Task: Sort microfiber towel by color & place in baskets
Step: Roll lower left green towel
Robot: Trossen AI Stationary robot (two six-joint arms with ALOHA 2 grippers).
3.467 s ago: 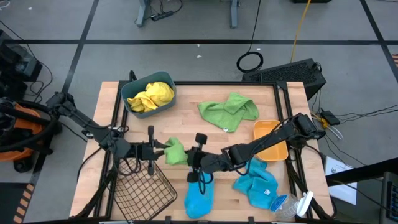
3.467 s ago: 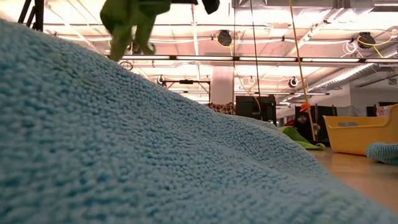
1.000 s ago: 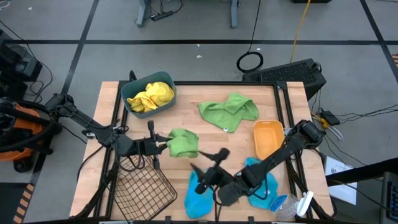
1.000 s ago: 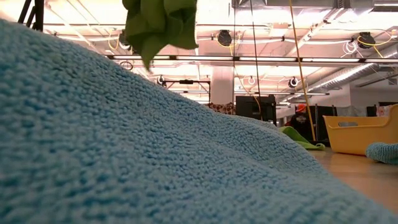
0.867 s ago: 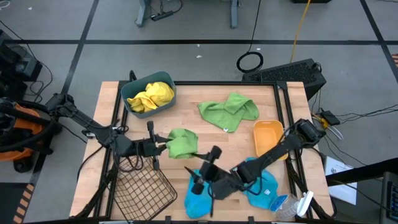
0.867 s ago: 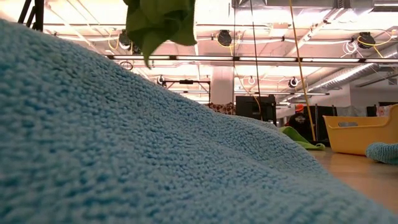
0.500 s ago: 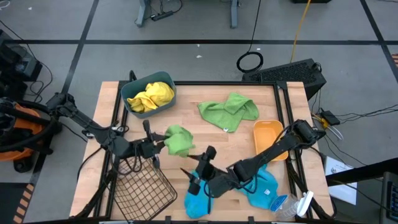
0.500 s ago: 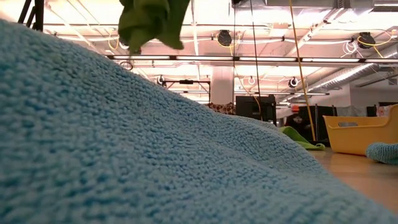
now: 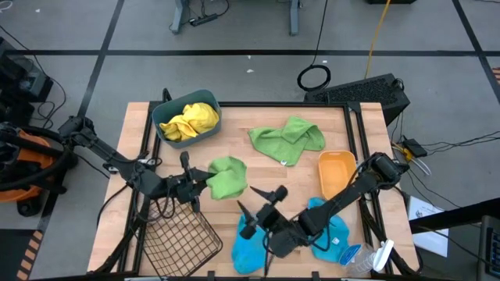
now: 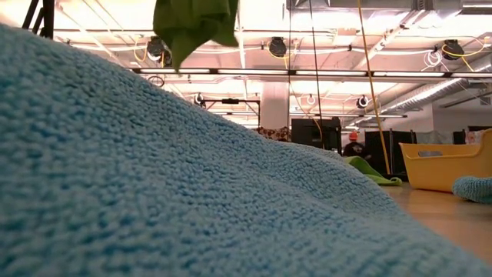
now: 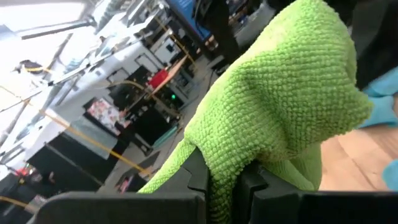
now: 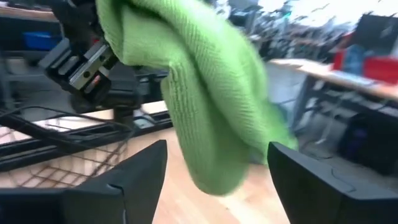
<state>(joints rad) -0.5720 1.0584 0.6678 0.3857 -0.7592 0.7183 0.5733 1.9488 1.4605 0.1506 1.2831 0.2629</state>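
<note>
My left gripper [image 9: 200,184] points level toward the table's right edge and is shut on a green towel [image 9: 227,177], held above the table's middle. My right gripper [image 9: 260,202] stands open just right of that towel, above a blue towel [image 9: 250,243]. In the right wrist view the green towel [image 12: 199,93] hangs in front of the open fingers [image 12: 134,180]; I see no touch. A second green towel [image 9: 287,138] lies flat at the far middle. Yellow towels [image 9: 190,119] lie in the teal bin [image 9: 161,125]. Another blue towel [image 9: 325,231] lies near the right. My left gripper pinches a bunched fold of the green towel [image 11: 221,163] between its two fingers [image 11: 186,180], coming level from the table's left. The towel is lifted clear of the table and bulges out beyond the fingers, its free part hanging slack [image 10: 194,25].
The wire basket [image 9: 181,238] lies at the near left, under my left arm. The orange tub [image 9: 336,173] stands at the right. A clear bottle [image 9: 369,257] lies at the near right corner. In the low view the blue towel [image 10: 154,185] fills the foreground.
Both wrists have rolled on the spot. The green towel has swung a little with my left gripper and still hangs clear of the table. My right gripper has opened beside it.
</note>
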